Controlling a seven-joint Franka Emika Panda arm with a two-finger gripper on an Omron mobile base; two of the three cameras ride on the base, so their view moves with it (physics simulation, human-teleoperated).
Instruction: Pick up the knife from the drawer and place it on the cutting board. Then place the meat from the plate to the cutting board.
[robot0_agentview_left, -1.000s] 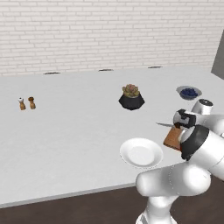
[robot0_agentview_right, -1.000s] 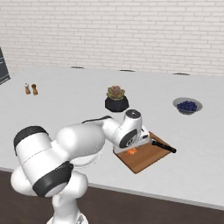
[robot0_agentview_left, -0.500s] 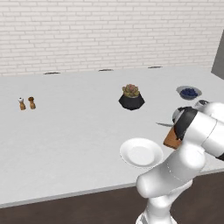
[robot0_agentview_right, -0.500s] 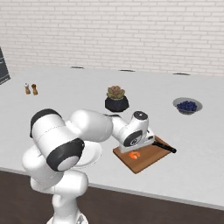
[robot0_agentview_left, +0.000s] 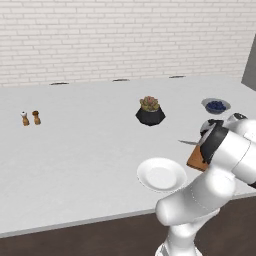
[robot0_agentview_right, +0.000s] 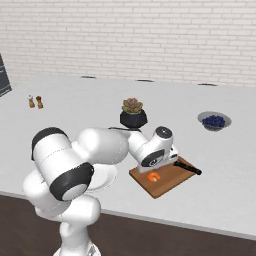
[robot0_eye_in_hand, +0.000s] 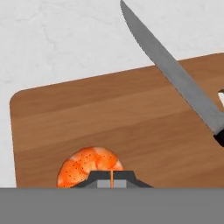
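The orange-brown cutting board (robot0_eye_in_hand: 131, 113) lies just under my hand on the counter, also seen as the cutting board (robot0_agentview_right: 170, 179) from the right. The orange-red meat (robot0_eye_in_hand: 89, 167) rests on its near part, and shows as the meat (robot0_agentview_right: 154, 176) from the base. The knife (robot0_eye_in_hand: 175, 74) lies slantwise across the board, its grey blade reaching past the far edge and its dark handle (robot0_agentview_right: 188, 168) toward the right. My gripper (robot0_eye_in_hand: 111, 180) hovers just above the meat, shut with nothing between the tips. The white plate (robot0_agentview_left: 161, 174) stands bare, left of the board.
A black pot with a succulent (robot0_agentview_right: 133, 114) stands behind the board. A grey bowl of dark berries (robot0_agentview_right: 214, 120) sits at the back right. Two small shakers (robot0_agentview_left: 30, 118) stand far left. The counter's front edge runs close to the board and plate.
My arm's elbow has swung round while the hand stays over the board. The jaws have come together empty. The meat has shifted a little; knife and board lie still.
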